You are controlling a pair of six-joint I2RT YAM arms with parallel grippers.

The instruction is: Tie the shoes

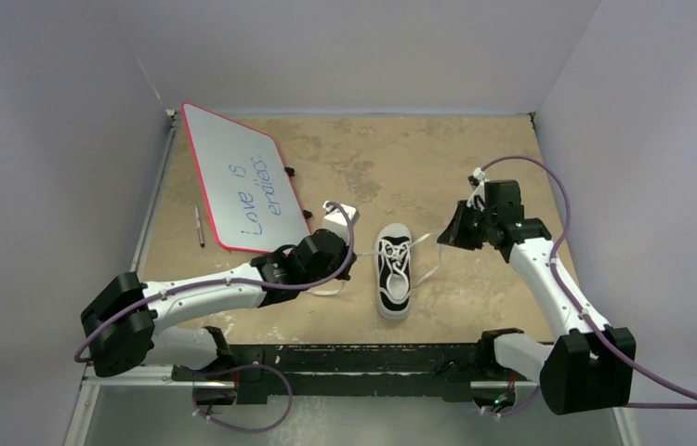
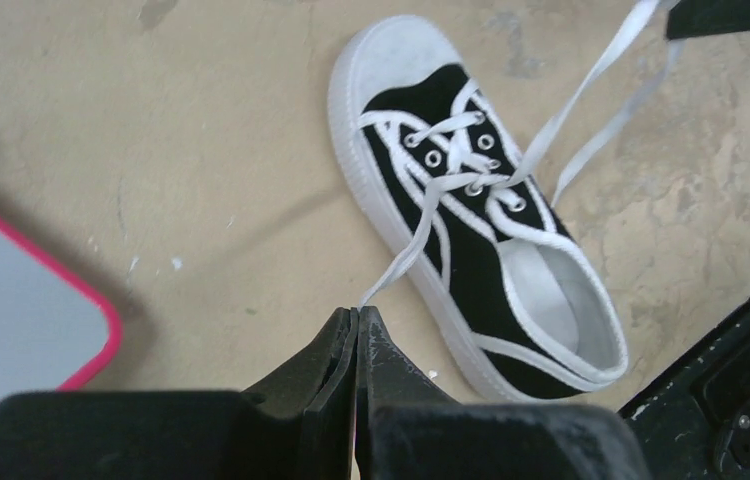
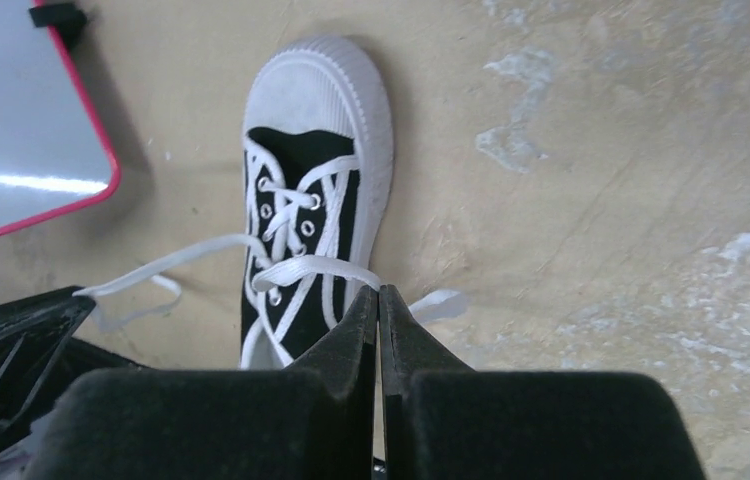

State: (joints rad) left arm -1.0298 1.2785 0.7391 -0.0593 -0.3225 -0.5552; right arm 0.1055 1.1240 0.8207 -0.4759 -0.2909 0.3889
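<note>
The shoe (image 1: 394, 271), a small black sneaker with white toe cap and sole, lies on the tan tabletop with its toe pointing away from me. It also shows in the left wrist view (image 2: 471, 210) and the right wrist view (image 3: 311, 190). My left gripper (image 1: 345, 260) is just left of the shoe and is shut on one white lace (image 2: 406, 255) at its tips (image 2: 358, 312). My right gripper (image 1: 445, 234) is right of the shoe and is shut on the other lace (image 3: 311, 268) at its tips (image 3: 379, 290). Both laces run slack from the eyelets out to the sides.
A pink-framed whiteboard (image 1: 243, 190) with writing lies at the far left, and it shows in the left wrist view (image 2: 11, 310). A marker pen (image 1: 200, 226) lies beside it. Grey walls close in the table on three sides.
</note>
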